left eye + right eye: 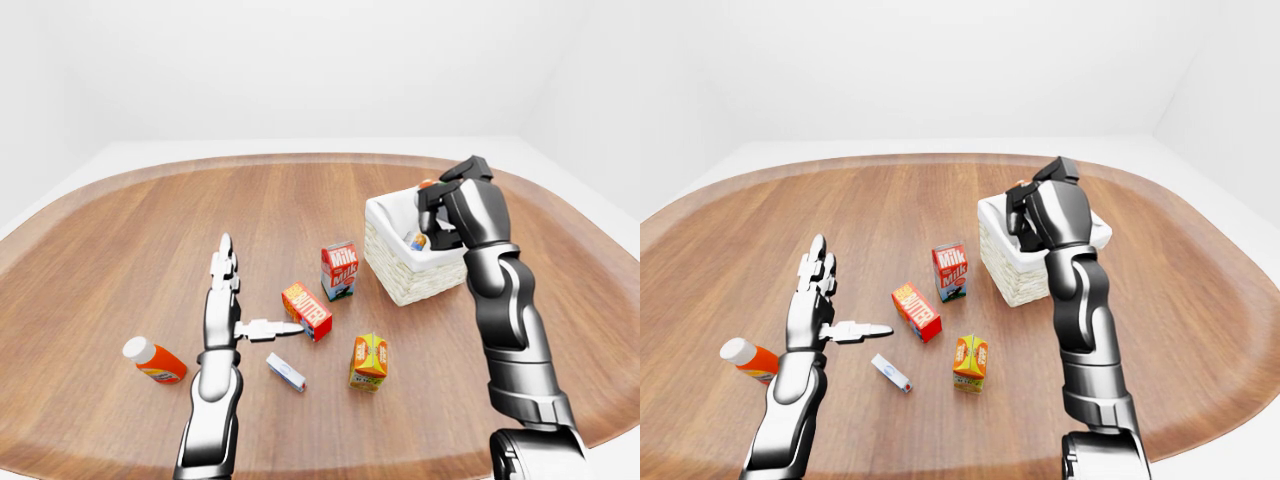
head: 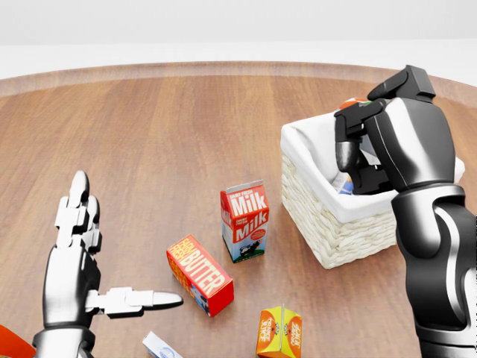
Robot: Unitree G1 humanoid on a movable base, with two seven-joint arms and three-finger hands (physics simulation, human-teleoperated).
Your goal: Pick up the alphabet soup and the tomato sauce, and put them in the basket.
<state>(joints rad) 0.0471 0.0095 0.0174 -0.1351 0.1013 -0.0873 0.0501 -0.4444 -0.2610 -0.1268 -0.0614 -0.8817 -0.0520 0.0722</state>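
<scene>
Over the white-lined wicker basket (image 1: pixel 400 280), in the left-eye view, the right hand (image 1: pixel 450 205) hangs with its fingers curled round a can (image 1: pixel 427 185), of which only a red-orange sliver shows above the knuckles (which of the two task cans it is I cannot tell). A second can (image 1: pixel 417 240) lies inside the basket, just below the hand. The left hand (image 1: pixel 225 300) rests low over the wooden table (image 1: pixel 150 230), fingers straight and close together, thumb pointing toward the butter box (image 1: pixel 307 311). Near it lie a small white-and-blue box (image 1: pixel 286 372), an orange juice carton (image 1: pixel 369 361) and a bottle with a white cap (image 1: pixel 154 361).

In the head view, the right hand (image 2: pixel 373 145) covers most of the basket's opening; a blue-and-white scrap of the lower can (image 2: pixel 341 184) shows beside the palm. The milk carton (image 2: pixel 244 221) stands upright between butter box and basket.

In the right-eye view, the right hand (image 1: pixel 1035 215) hides the basket's contents entirely.
</scene>
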